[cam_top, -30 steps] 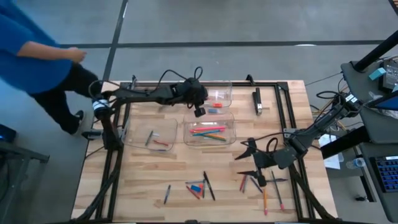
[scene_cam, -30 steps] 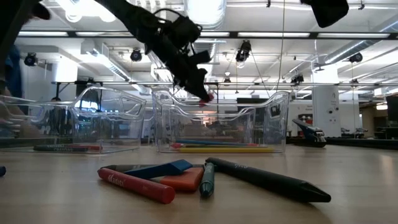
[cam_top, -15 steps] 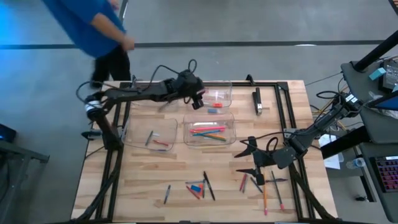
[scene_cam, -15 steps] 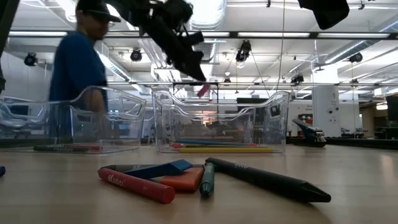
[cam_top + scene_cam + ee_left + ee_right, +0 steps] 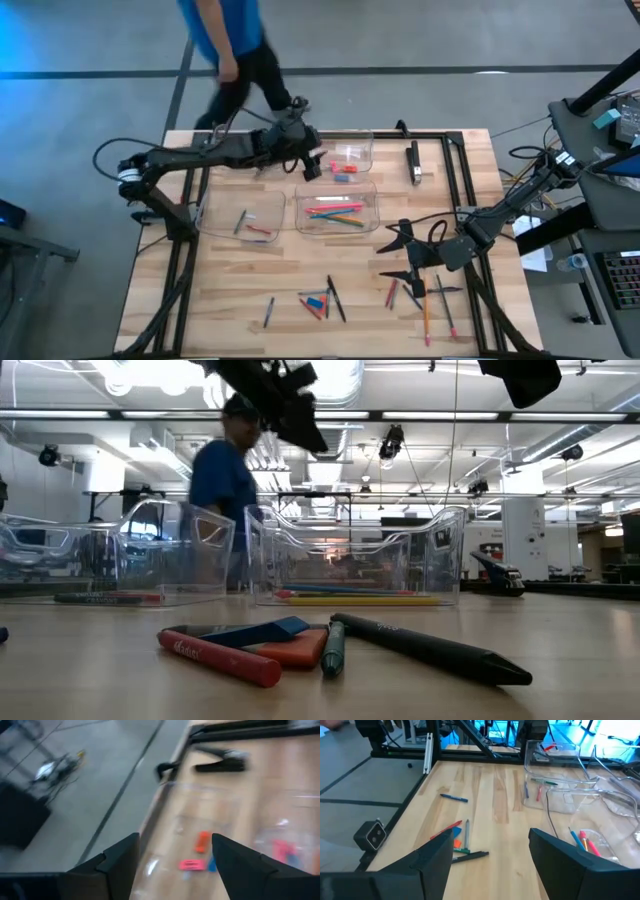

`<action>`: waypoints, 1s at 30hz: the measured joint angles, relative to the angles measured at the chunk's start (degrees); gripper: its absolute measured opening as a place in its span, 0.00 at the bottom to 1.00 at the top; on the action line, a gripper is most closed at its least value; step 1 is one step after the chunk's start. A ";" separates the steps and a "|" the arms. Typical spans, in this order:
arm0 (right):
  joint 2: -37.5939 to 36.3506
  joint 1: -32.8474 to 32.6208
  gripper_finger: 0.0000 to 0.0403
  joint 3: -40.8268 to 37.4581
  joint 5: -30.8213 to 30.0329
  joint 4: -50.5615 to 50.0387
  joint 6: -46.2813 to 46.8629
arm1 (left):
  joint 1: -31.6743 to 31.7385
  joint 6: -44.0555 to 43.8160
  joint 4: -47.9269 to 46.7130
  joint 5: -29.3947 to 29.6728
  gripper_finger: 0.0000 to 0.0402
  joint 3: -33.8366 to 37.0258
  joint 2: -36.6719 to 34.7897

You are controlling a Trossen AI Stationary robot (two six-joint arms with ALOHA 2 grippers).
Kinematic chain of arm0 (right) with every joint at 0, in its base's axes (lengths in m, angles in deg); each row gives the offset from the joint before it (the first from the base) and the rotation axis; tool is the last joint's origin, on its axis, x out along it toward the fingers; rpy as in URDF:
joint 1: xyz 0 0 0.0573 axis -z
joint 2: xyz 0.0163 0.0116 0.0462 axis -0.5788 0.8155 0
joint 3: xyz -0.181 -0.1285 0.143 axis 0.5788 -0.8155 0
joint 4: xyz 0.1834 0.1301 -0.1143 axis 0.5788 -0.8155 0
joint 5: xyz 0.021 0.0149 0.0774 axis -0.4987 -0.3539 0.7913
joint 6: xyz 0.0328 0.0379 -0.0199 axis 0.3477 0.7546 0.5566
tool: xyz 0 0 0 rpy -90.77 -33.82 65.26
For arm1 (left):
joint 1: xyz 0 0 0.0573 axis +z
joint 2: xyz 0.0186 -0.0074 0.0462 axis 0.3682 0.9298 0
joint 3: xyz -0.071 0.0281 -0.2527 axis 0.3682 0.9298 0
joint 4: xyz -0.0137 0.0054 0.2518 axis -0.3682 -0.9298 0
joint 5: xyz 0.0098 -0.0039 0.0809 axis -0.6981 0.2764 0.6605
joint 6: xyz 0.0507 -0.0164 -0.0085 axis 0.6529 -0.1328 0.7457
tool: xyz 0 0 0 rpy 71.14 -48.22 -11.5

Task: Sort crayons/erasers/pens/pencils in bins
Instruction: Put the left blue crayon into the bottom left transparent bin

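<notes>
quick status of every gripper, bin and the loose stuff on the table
left gripper: open, empty, above the far bin's edge
right gripper: open, empty, over the table
far bin: holds erasers
pencil bin: several pencils inside
near-left bin: a few sticks inside
middle pile: unsorted on the table
right pile: unsorted, near the right gripper

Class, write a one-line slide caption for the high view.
Left gripper open beside the erasers' bin; right gripper open above loose pencils.
</notes>
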 joint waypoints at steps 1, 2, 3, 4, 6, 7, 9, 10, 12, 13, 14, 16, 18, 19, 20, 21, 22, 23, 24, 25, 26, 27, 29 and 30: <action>0.00 0.00 0.61 0.00 -0.01 -0.19 -0.17 | -1.54 0.01 -1.19 -0.53 0.58 -0.06 -0.83; 0.00 0.00 0.61 0.00 0.01 -0.13 -0.44 | -3.34 -0.02 -3.00 -0.74 0.58 0.00 -1.88; 0.00 0.00 0.61 0.00 -0.01 -0.10 -0.61 | -5.44 -0.09 -4.73 -0.81 0.58 0.20 -2.63; 0.00 0.00 0.61 0.00 -0.02 -0.10 -0.62 | -7.76 -0.39 -6.40 -0.82 0.58 0.36 -3.32; 0.00 0.00 0.61 0.00 0.01 -0.17 -0.62 | -12.85 -2.30 -11.80 -0.77 0.58 0.55 -4.47; 0.00 0.00 0.61 0.00 0.01 -0.15 -0.62 | -15.77 -4.04 -13.98 -0.63 0.58 0.61 -4.64; 0.00 0.00 0.61 0.00 0.01 -0.23 -0.62 | -21.46 -8.61 -17.49 -0.58 0.58 0.79 -4.65; 0.00 0.00 0.61 0.00 0.01 -0.22 -0.62 | -24.59 -11.23 -19.37 -0.52 0.58 1.09 -4.65; 0.00 0.00 0.61 0.00 0.01 -0.40 -0.62 | -30.73 -16.76 -21.47 0.05 0.58 1.56 -4.12; 0.00 0.00 0.61 0.00 0.01 -0.43 -0.62 | -33.81 -19.74 -22.24 1.05 0.58 1.57 -3.83; 0.00 0.00 0.61 0.00 0.01 -0.43 -0.62 | -36.95 -22.68 -23.50 2.17 0.58 1.75 -3.54; 0.00 0.00 0.61 0.00 0.01 -0.41 -0.52 | -42.76 -29.38 -25.62 5.15 0.58 1.91 -2.62; 0.00 0.00 0.61 0.00 0.01 -0.55 -0.44 | -47.86 -37.32 -26.49 8.75 0.58 2.23 -2.15; 0.00 0.00 0.61 0.00 0.02 -0.44 -0.44 | -50.05 -41.72 -26.91 10.08 0.58 2.54 -2.05; 0.00 0.00 0.61 0.00 0.01 -0.44 -0.43 | -51.90 -46.18 -26.71 10.67 0.58 2.84 -1.84; 0.00 0.00 0.61 -0.01 0.02 -0.52 -0.40 | -53.53 -50.80 -26.25 10.97 0.58 3.29 -1.57; 0.00 0.00 0.61 -0.02 0.03 -0.47 -0.21 | -55.04 -55.40 -26.34 11.17 0.58 3.86 -1.25; 0.00 0.00 0.61 -0.02 0.03 -0.45 0.10 | -56.47 -60.01 -26.71 11.27 0.58 4.57 -0.93; 0.00 0.00 0.61 -0.02 0.01 -0.47 0.18 | -57.64 -64.21 -26.63 11.21 0.58 5.33 -0.64; 0.00 0.00 0.61 -0.02 0.03 -0.45 0.18 | -58.79 -68.50 -26.54 11.21 0.58 5.91 -0.17; 0.00 0.00 0.61 -0.02 0.03 -0.45 0.23 | -59.91 -72.52 -26.54 11.21 0.58 6.45 0.27; 0.00 0.00 0.61 -0.02 0.04 -0.47 0.57 | -61.00 -76.40 -26.48 11.19 0.58 7.11 0.70; 0.00 0.00 0.61 -0.02 0.06 -0.46 1.66 | -62.52 -82.09 -26.50 9.72 0.58 8.42 1.82; 0.00 0.00 0.61 -0.02 0.09 -0.48 1.90 | -62.79 -84.32 -26.48 8.32 0.58 9.03 2.39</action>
